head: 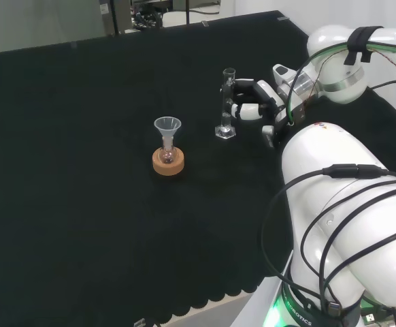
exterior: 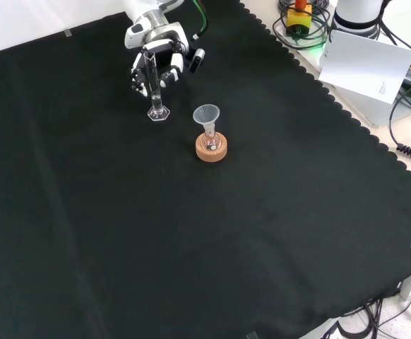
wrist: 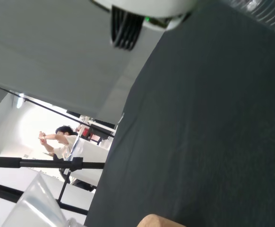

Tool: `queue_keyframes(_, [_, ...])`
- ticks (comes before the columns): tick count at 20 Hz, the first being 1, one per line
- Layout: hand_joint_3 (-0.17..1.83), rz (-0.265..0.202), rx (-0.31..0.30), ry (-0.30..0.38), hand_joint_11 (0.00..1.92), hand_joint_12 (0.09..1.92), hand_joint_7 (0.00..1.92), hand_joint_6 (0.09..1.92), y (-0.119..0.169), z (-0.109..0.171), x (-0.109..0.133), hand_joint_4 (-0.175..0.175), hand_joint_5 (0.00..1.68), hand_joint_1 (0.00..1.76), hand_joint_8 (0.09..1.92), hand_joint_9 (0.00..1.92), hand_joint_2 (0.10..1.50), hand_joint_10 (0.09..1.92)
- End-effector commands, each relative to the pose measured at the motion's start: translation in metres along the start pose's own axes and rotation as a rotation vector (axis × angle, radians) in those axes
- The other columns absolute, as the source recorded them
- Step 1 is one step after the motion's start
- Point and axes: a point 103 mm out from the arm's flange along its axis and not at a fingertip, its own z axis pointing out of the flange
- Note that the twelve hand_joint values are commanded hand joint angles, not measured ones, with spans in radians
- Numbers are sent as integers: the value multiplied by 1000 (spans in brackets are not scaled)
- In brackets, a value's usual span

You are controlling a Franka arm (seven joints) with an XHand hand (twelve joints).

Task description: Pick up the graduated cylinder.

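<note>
Head view, L to R: a cork stand (head: 168, 163) w/ a small flask and clear funnel (head: 167, 125); near it the graduated cylinder (head: 226, 105), upright, base on the black cloth (head: 69, 204); the hand (head: 252, 102), fingers curled round the cylinder's upper part.

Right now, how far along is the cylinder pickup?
Done: the hand has reached the cylinder, fingers curled around its upper part. In hand: the grasp. Left: the lift; the cylinder's base looks to sit on the cloth, beside the funnel on its cork ring.
</note>
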Motion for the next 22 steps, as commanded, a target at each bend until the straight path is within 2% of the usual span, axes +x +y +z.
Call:
queue_keyframes(1, [716,-2,-3,0,808,1085,709,681,2,0,2,-27,786,1153,581,1060,750,298])
queue_keyframes(8, [703,-6,11,4,804,1071,696,671,4,3,4,-24,771,1147,573,1045,737,281])
queue_keyframes(16, [731,-10,6,22,620,1171,569,714,5,3,2,-32,592,1107,578,913,655,258])
queue_keyframes(22, [733,-9,-16,38,649,1176,594,725,6,3,1,-35,609,1125,598,940,646,281])
